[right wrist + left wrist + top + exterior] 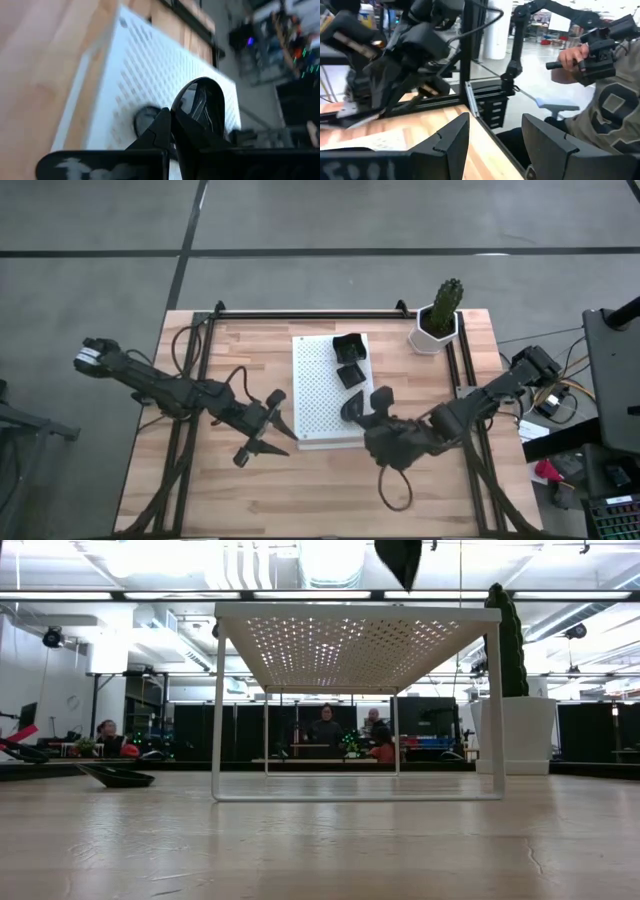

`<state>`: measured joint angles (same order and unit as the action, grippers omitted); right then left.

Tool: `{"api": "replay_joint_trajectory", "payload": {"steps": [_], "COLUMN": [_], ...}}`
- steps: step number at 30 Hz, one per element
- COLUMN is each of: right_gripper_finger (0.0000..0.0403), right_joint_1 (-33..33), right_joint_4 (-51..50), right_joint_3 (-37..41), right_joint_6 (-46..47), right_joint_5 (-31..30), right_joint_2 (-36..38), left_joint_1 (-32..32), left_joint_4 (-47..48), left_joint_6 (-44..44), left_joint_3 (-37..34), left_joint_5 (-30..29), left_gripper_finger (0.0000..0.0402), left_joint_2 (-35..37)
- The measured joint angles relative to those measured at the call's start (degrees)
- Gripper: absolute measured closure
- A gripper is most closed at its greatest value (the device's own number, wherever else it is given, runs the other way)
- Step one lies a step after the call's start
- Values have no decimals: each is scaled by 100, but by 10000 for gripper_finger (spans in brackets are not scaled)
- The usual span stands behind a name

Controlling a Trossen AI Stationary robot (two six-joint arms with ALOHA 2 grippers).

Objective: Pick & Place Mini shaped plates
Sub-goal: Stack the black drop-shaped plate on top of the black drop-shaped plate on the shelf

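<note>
Both my arms are dark, near-black, built of chunky jointed segments. The left arm (165, 388) ends away from the worktop in a pale grey block at its base, and thin black cables trail along its links. The right arm (480, 402) carries a looped black cable hanging under its wrist, with lighter wiring bunched near its base. The left hand (495, 145) has two broad, matte black fingers with stepped inner edges. The right hand (175, 125) shows faint pale lettering on its crossbar.
</note>
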<state>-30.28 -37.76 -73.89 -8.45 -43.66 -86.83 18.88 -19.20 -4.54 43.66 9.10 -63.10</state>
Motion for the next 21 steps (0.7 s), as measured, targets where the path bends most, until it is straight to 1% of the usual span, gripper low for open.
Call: {"api": "replay_joint_trajectory", "payload": {"steps": [4,6,10,13,21], "right_gripper_finger": [394,394,394,394,394], "right_joint_1": [285,384,409,410,409], "right_joint_4": [-607,-706,-688,-649,-558], "right_joint_3": [5,5,5,5,5], "right_joint_6": [190,166,-168,-391,-1044], "right_joint_5": [35,34,65,288,264], "right_joint_2": [0,0,0,-55,-544], "left_joint_1": [-5,-5,-3,-1,-1], "left_joint_4": [37,77,81,81,83], "left_joint_6": [180,186,166,131,210], "left_joint_3": [0,0,0,0,0], "left_joint_5": [-80,-109,-110,-109,-117], "left_gripper_finger": [216,216,216,216,216], "left_joint_2": [62,80,78,73,73]}}
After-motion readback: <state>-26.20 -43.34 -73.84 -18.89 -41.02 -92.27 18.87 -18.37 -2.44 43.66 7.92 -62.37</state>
